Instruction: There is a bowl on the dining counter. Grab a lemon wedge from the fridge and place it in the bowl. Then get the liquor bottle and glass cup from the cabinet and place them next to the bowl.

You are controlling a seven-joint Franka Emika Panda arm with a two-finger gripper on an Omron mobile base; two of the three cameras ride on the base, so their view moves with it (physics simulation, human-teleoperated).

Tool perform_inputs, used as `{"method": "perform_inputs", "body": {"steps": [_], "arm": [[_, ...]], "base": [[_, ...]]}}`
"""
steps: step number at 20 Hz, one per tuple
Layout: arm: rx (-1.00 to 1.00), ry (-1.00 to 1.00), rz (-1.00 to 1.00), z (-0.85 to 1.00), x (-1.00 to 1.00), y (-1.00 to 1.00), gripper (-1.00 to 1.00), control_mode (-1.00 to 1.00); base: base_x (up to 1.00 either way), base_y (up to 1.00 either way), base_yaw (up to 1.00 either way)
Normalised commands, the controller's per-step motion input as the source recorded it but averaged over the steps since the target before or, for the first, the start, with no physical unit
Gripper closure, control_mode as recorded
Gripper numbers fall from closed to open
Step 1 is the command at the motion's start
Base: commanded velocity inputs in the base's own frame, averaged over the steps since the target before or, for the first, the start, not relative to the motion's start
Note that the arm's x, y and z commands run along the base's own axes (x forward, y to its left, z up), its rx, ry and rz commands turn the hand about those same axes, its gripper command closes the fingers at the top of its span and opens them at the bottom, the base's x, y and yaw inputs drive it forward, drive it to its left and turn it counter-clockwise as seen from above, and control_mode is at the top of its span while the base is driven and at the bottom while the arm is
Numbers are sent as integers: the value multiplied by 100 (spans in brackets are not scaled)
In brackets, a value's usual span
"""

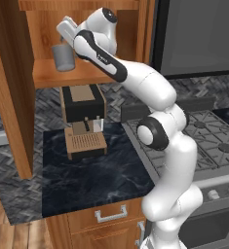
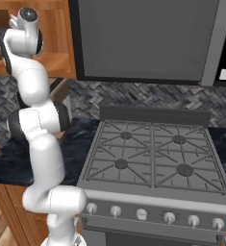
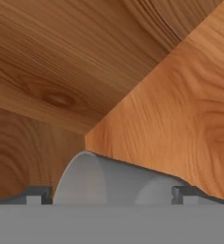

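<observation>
The gripper [image 3: 108, 194] is open wide, with one dark fingertip [image 3: 36, 194] on each side of the glass cup [image 3: 108, 181]. The fingers are not squeezing it. The cup stands on the bottom board of the wooden cabinet [image 1: 47, 73], above a coffee machine [image 1: 83, 119] on the marble worktop [image 1: 96, 175]

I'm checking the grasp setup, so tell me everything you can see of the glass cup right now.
The glass cup is a plain grey, translucent, straight-sided tumbler without a handle. It stands upright on the lower shelf of the wooden cabinet, above the coffee machine. In the hand view its rim and wall lie between the open end effector fingertips, one on each side. Whether they touch the cup cannot be told.
</observation>
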Motion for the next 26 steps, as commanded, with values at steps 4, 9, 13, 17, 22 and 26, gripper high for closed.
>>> {"method": "perform_inputs", "body": {"steps": [4,9,13,17,22,26], "arm": [[0,0,0,-16,-39,-1,-100,-100],[0,0,0,-24,-33,-5,-100,-100],[-2,1,0,-31,-11,-6,-100,-100],[-2,0,0,-28,0,-3,-100,-100],[-1,0,0,-24,0,-1,-100,-100],[0,0,0,-20,0,-2,-100,-100]], "base": [[0,0,0],[0,0,0],[0,0,0],[0,0,0],[0,0,0],[0,0,0]]}}
